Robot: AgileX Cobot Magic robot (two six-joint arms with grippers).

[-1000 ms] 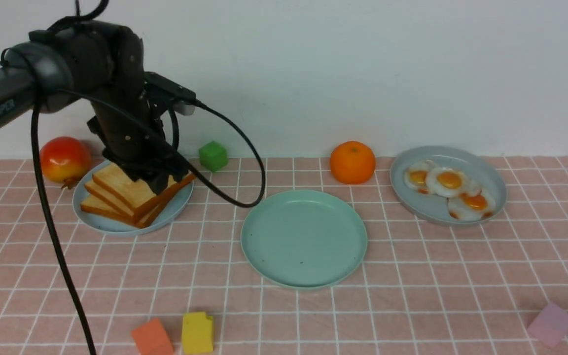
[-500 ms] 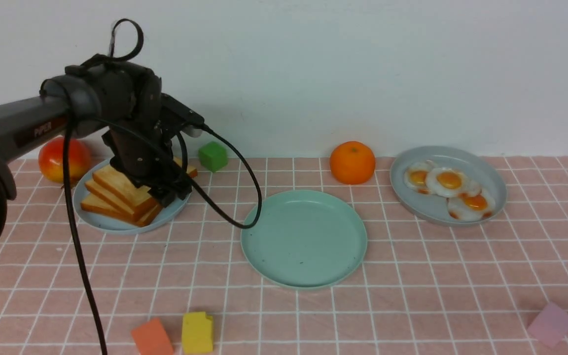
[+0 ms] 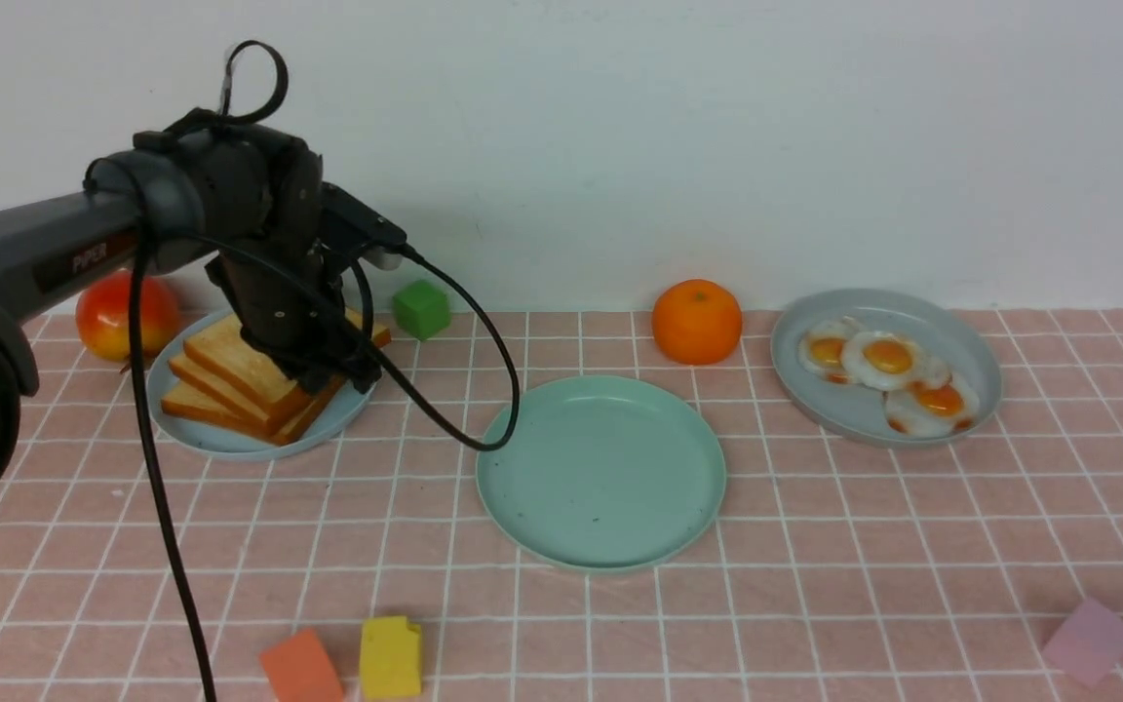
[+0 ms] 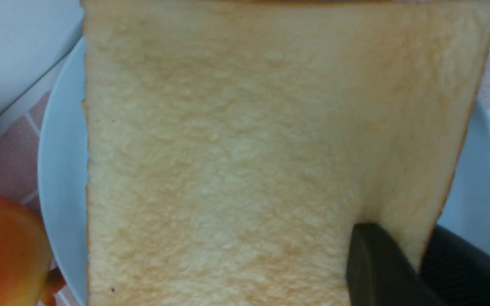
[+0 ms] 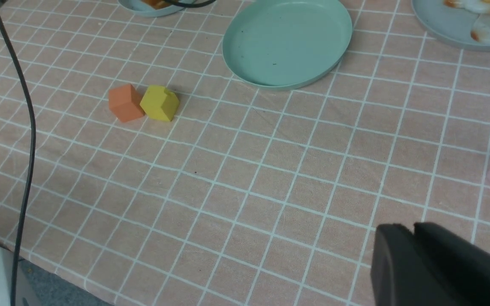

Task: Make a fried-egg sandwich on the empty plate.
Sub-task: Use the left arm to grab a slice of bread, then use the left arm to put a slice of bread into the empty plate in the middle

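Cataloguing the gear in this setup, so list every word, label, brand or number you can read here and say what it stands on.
"PIPER": white letters on the grey link of the left arm, front view, slightly blurred but legible.
Nothing else in any of the three views carries readable text, numbers or signs.

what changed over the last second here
The left pincer shifted a little to the right and down, then closed on the edge of the top toast slice, which it now grips. The mint-green plate is empty as before, and the fried eggs and the orange have not moved.
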